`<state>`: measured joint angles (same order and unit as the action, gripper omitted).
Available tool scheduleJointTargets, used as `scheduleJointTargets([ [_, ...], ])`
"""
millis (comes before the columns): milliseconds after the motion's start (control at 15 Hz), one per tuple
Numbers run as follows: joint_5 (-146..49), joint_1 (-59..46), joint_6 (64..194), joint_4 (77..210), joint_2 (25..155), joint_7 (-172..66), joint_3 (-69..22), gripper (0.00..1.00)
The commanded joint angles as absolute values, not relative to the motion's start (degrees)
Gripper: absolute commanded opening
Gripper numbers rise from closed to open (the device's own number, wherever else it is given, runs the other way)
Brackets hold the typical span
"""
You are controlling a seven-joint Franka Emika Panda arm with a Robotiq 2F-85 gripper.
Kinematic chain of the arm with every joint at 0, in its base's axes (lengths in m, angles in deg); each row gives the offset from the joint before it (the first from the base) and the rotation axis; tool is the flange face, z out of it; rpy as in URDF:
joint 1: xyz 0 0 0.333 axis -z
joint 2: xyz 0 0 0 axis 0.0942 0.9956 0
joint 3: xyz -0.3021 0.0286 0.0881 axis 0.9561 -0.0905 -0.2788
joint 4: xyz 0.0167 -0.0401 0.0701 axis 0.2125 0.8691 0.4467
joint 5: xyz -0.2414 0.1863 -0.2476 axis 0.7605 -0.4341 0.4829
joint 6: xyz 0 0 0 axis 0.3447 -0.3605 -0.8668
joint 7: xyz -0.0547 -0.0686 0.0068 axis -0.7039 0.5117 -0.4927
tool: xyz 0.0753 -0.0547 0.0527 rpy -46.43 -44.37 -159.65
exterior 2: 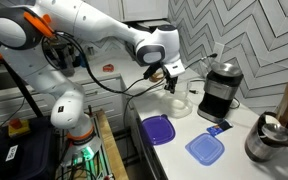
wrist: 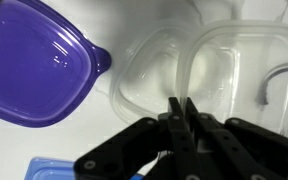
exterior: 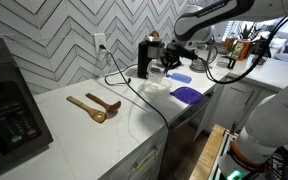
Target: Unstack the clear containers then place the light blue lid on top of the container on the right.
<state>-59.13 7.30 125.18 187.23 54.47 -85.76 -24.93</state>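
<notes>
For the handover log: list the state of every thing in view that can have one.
Two low clear plastic tubs: overlapping, no lid on.
End effector: shut, at the tubs' rim.
Small flat pale blue plastic lid: lying on the counter.
Larger flat blue-purple plastic lid: lying on the counter.

No text, brand or number can be read anywhere except "FRANKA EMIKA" on the robot's arm. In an exterior view, the dark appliance (exterior: 9, 108) at nine o'clock carries a panel of small pale marks, perhaps button labels, too blurred to read.

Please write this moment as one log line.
gripper: shut on rim | held: clear low plastic tub | light blue flat plastic lid: untouched
</notes>
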Motion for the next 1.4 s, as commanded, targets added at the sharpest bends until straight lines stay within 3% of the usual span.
scheduleJointTargets([
  [0,-56.6,8.9,122.3,190.9,46.2,-86.0,-24.1,0.02],
  [67,-58.1,7.9,123.5,187.8,51.2,-85.8,-24.5,0.07],
  [600,-57.2,9.0,122.6,189.5,47.4,-85.7,-24.4,0.07],
  [733,-57.1,9.4,122.5,189.1,47.8,-86.3,-24.3,0.02],
  [1333,-55.2,23.3,120.3,184.1,49.7,-90.7,-11.8,0.02],
])
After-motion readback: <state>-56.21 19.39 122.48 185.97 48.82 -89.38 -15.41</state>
